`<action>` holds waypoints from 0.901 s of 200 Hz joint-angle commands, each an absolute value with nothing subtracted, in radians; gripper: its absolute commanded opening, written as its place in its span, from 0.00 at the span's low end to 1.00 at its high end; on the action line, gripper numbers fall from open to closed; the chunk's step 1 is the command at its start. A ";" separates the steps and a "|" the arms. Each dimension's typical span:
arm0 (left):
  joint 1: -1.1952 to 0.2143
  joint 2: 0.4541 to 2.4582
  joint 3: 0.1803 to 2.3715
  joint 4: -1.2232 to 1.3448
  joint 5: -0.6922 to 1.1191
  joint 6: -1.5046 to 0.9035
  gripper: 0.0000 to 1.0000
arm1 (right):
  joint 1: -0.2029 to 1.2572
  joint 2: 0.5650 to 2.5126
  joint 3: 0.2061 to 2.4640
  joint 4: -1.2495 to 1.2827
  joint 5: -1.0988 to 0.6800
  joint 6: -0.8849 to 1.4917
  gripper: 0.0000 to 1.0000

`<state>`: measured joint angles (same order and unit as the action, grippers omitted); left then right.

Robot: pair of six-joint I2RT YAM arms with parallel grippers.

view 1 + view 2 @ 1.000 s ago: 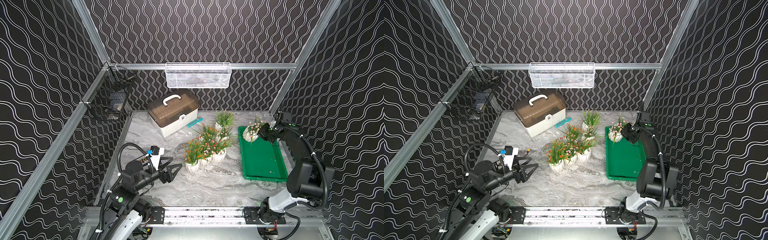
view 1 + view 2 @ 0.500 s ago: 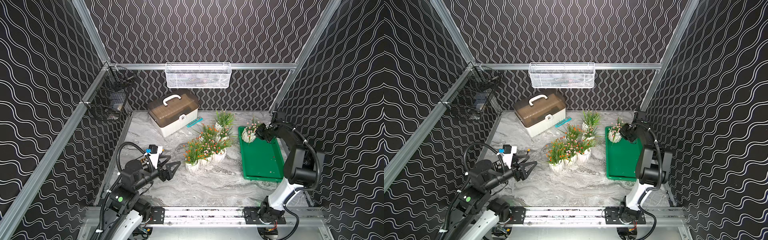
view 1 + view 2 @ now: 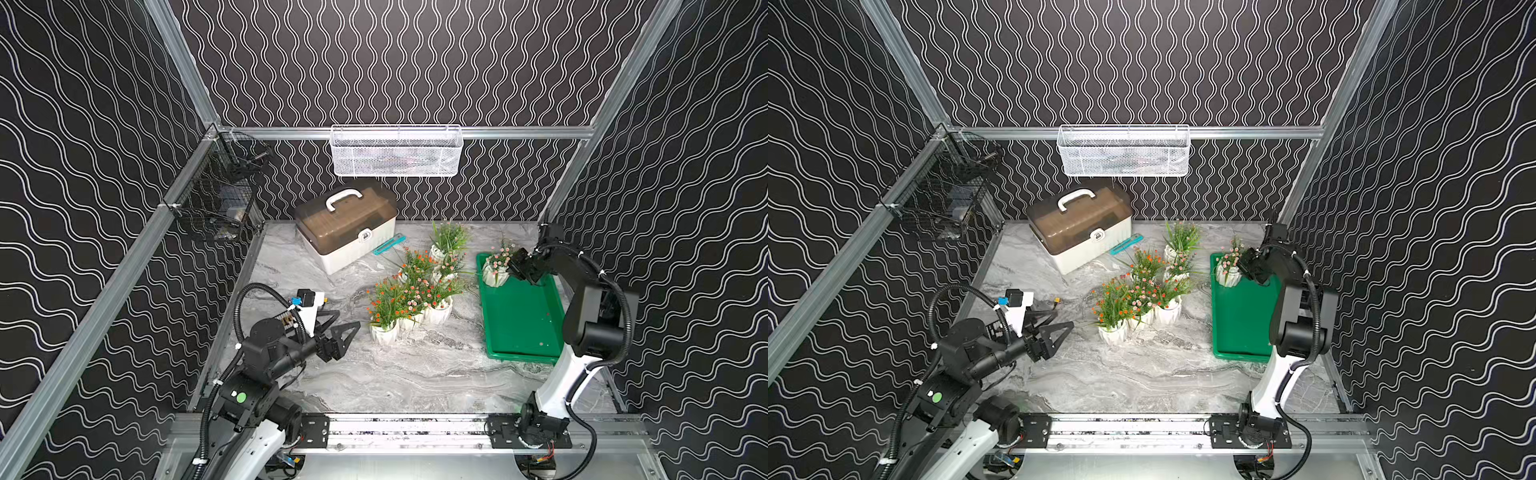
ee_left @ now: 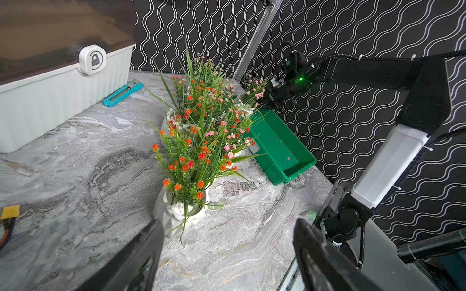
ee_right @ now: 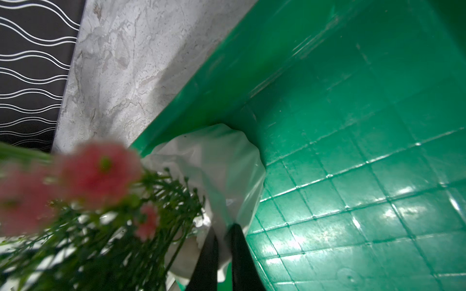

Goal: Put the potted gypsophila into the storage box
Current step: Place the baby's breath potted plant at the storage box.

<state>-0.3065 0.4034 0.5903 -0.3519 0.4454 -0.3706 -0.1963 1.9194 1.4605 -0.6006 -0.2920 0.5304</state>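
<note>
- In both top views: right gripper [image 3: 515, 267] pinches a pink-flowered potted gypsophila [image 3: 495, 277] in the far corner of the green storage box [image 3: 519, 324]. The other pots [image 3: 415, 307] cluster on the table [image 3: 395, 374] beside it.
- Left wrist view: left gripper [image 4: 227, 241] with fingers spread wide, near the nearest orange-flowered pot [image 4: 181, 211].
- Right wrist view: fingers clamp the white pot's rim.

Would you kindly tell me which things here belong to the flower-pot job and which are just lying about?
Job: gripped pot, pots on the table, green tray, right gripper, left gripper.
Lying about: white case, teal knife, white mesh basket, black wire basket.
</note>
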 commanded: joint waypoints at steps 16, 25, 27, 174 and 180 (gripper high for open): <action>-0.303 0.408 0.600 -0.341 0.450 -0.356 0.84 | -0.192 1.929 1.467 -0.560 -0.311 0.529 0.12; -0.303 0.409 0.601 -0.346 0.446 -0.354 0.84 | -0.192 1.928 1.461 -0.555 -0.311 0.529 0.18; -0.303 0.408 0.601 -0.346 0.445 -0.354 0.84 | -0.191 1.928 1.461 -0.554 -0.311 0.529 0.19; -0.304 0.417 0.603 -0.352 0.454 -0.342 0.85 | -0.215 1.314 1.138 -0.511 -0.240 0.604 0.48; -0.303 0.419 0.603 -0.352 0.456 -0.342 0.85 | -0.215 1.282 1.098 -0.517 -0.259 0.601 0.48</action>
<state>-0.3042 0.4110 0.5926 -0.3622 0.4427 -0.3637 -0.2146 1.3746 1.1526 -0.5247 -0.2298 0.5869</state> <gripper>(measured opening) 0.847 0.483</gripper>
